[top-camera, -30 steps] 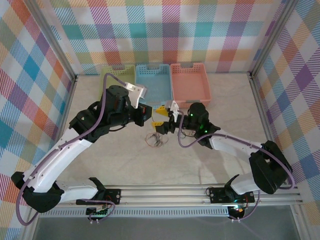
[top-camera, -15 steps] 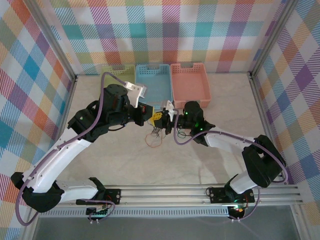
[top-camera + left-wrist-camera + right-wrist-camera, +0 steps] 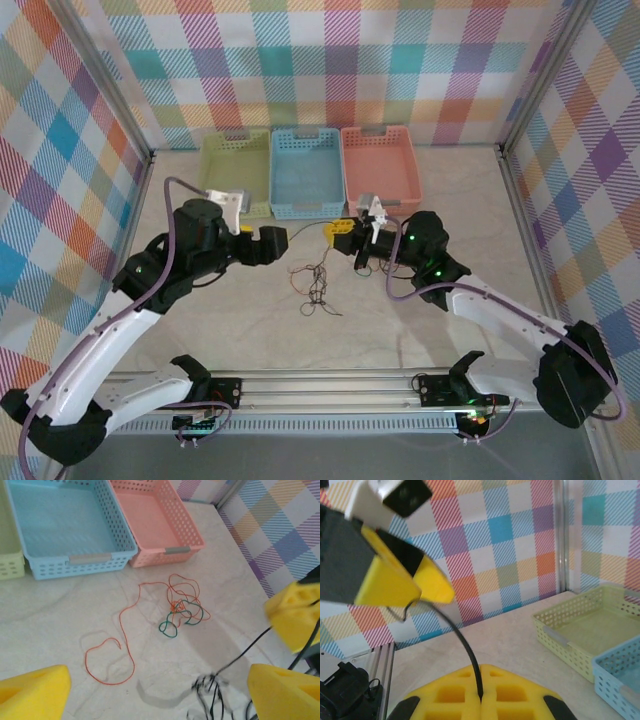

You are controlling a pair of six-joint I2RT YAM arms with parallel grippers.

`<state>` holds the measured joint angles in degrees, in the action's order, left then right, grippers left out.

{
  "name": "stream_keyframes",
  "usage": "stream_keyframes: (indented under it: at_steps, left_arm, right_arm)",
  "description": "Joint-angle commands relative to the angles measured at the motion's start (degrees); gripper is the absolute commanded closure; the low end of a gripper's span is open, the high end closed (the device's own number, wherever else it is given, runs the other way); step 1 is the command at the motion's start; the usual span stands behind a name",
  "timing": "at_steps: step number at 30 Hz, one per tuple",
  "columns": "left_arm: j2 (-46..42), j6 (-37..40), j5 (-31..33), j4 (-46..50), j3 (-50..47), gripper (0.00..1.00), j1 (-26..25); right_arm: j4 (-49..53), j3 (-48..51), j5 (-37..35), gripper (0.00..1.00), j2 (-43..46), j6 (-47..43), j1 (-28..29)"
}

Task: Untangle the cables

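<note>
Over pale tabletop [image 3: 450,200], arms [image 3: 120,330] angled inward, left fingers [image 3: 30,690] wide apart, right fingers [image 3: 500,677] tight on black cable [image 3: 470,652]

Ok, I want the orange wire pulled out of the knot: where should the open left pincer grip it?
Grip the orange wire on its long single run left of the knot, coming straight down from above. There it lies flat on the table, alone, apart from the green wire and the black wire; inside the knot the strands cross.

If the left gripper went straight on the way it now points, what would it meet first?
Most likely the black cable hanging bunched from the right gripper, just ahead of the left gripper, though depth is unclear.
</note>
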<state>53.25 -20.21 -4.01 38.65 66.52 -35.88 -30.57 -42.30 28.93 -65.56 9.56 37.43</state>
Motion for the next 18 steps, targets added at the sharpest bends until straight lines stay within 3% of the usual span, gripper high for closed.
stream_keyframes:
  at_steps: [1,5,8,18]
  left_arm:
    - [-1.99,-0.29,-10.61,-6.77,-5.68,0.09,0.19]
    - [-4.16,-1.53,-19.03,-15.20,-13.80,0.10,0.19]
    - [-3.32,-2.52,-21.81,-21.52,-17.92,0.11,0.13]
    - [4.75,-7.95,-17.26,-26.71,-18.36,0.15,-0.68]
  right_arm:
    - [4.00,0.79,-0.99,1.00,2.84,2.76,-0.68]
    - [5.14,1.46,-1.43,1.00,4.11,3.78,-1.46]
    - [4.56,1.79,-0.66,1.00,4.02,4.85,-1.98]
    - [2.39,2.77,3.01,1.00,3.56,5.55,-2.62]
